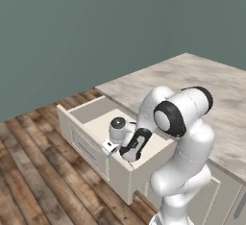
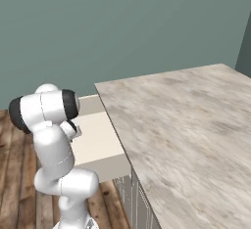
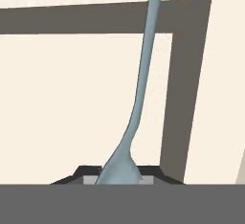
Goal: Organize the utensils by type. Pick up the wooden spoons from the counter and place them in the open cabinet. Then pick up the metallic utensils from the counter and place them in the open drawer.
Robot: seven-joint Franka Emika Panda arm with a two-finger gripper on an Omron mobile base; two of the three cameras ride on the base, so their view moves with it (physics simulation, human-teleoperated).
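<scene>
Gripper (image 1: 126, 155) clenched on the grey metal spoon (image 3: 143, 79), pinched at its wide end so the slim stem runs straight ahead of the gripper. Hand hangs over the open drawer (image 1: 91, 118), cream floor just below, likely lining up the drop. Desk (image 2: 186, 125) is off to the side, behind the gripper.

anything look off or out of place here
Nothing stands out. The open drawer is pulled out from under the counter, its cream floor clean. The gripper hangs low over it, shut on a grey metal spoon that runs straight out from the jaws. No spill or damage shows.
</scene>
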